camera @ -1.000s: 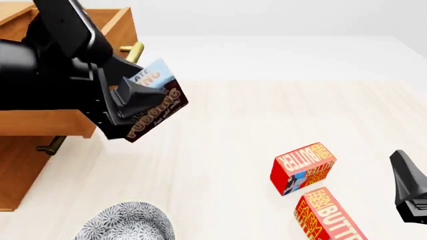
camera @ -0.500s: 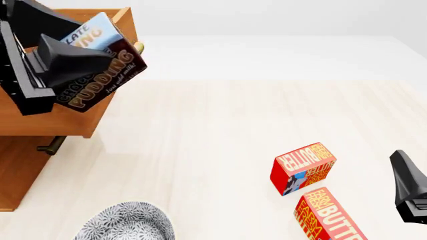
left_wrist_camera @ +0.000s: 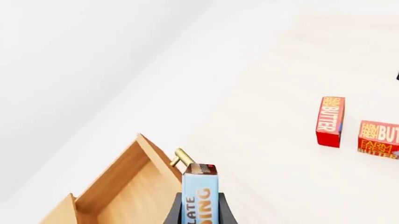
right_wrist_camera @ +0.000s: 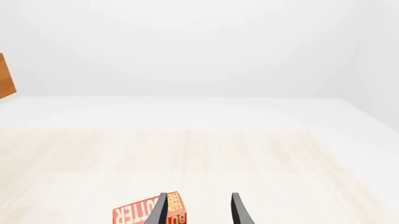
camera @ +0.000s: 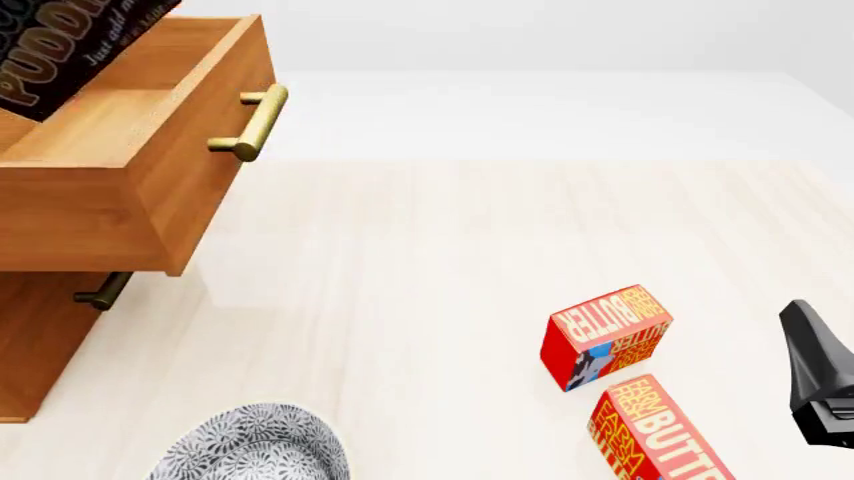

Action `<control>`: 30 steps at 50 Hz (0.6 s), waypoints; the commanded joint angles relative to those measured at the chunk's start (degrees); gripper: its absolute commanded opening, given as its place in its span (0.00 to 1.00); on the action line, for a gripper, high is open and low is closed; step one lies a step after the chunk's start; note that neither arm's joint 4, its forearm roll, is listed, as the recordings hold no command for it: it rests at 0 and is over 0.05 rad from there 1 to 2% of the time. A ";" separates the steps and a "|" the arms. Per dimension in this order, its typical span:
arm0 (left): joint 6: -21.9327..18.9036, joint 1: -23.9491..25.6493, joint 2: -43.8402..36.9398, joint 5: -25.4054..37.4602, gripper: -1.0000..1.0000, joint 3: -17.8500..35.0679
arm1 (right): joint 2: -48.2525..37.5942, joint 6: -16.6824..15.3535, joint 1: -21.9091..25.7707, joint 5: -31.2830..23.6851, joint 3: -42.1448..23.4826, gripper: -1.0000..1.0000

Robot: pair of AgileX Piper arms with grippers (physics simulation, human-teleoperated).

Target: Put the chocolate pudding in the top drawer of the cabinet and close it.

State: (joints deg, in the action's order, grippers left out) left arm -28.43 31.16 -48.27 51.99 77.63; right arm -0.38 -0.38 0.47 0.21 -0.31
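Above the open top drawer (camera: 134, 170) at the table's far-left corner, the left gripper (left_wrist_camera: 199, 215) clasps the chocolate pudding (left_wrist_camera: 199, 186), while the right gripper (right_wrist_camera: 198, 210) hangs with fingers parted.

The pale, wood-grain tabletop (camera: 441, 270) meets a plain white surface (camera: 561, 110) beyond it; lighting is even and diffuse.

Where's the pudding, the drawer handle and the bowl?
pudding (camera: 60, 50), front view, its dark printed face.
drawer handle (camera: 254, 122), front view, middle of the brass bar.
bowl (camera: 254, 445), front view, its patterned rim.
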 commanded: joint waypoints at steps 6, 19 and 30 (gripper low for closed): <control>0.78 -5.88 -3.36 3.86 0.00 8.10 | 0.06 0.01 -0.04 -0.02 0.05 1.00; 11.34 -18.89 -19.23 7.96 0.00 23.61 | 0.06 0.02 -0.03 -0.02 0.05 1.00; 12.43 -23.46 -22.17 6.13 0.00 23.68 | 0.08 0.01 -0.03 -0.02 0.05 1.00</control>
State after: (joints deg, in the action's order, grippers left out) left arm -18.31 13.41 -65.50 59.57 99.45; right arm -0.38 -0.38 0.48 0.21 -0.31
